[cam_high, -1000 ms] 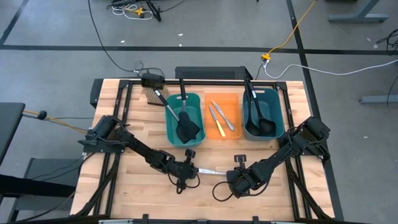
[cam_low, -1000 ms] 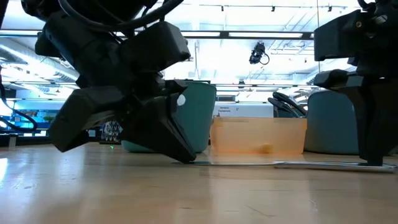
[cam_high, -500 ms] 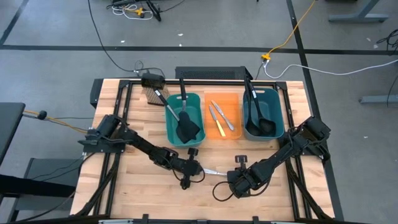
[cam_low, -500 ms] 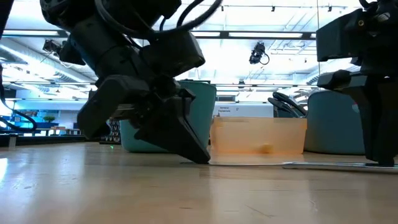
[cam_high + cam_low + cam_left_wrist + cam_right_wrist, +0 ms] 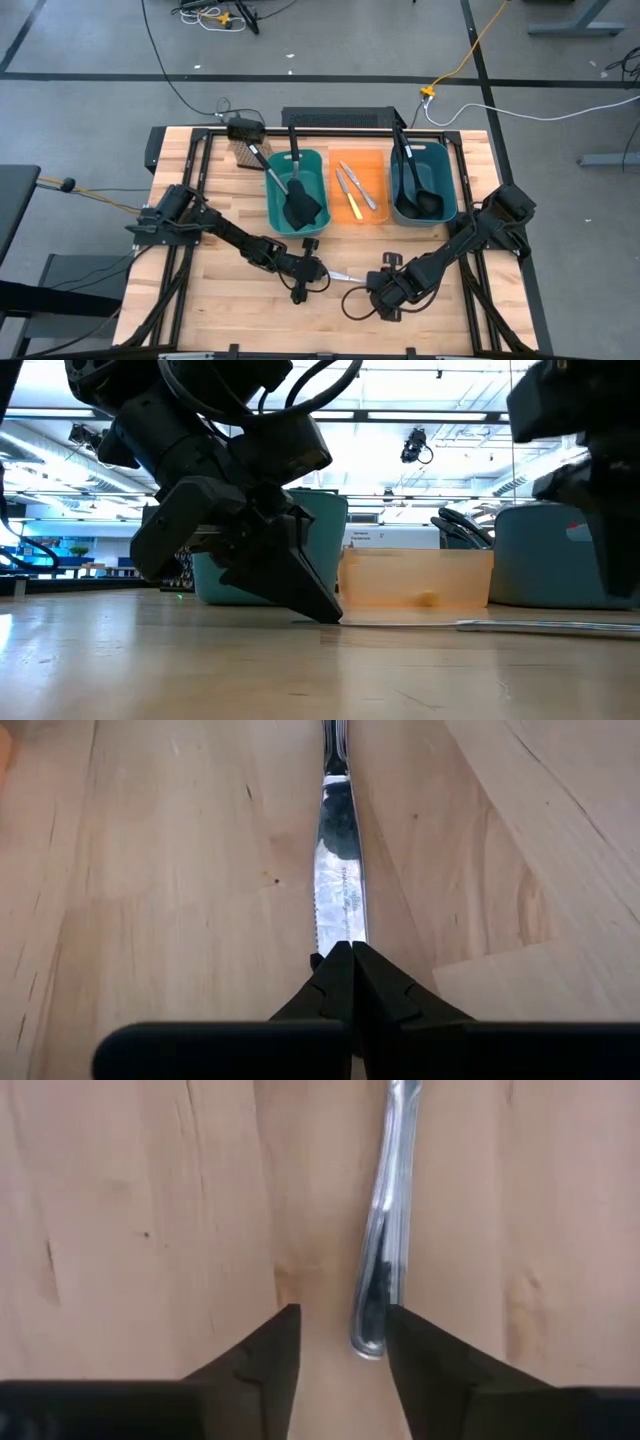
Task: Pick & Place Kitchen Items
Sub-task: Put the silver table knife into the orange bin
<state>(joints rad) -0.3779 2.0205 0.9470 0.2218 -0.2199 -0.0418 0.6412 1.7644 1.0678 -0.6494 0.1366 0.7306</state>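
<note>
Right gripper [image 5: 340,1342] released flat steel knife [image 5: 385,1230].

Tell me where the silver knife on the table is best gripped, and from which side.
Probably the thicker handle, from above, pads across its flat width. The knife lies flat on the table, so nothing can get under it. The left pincer is shut on the blade tip; the right pincer stands open at the handle end.
</note>
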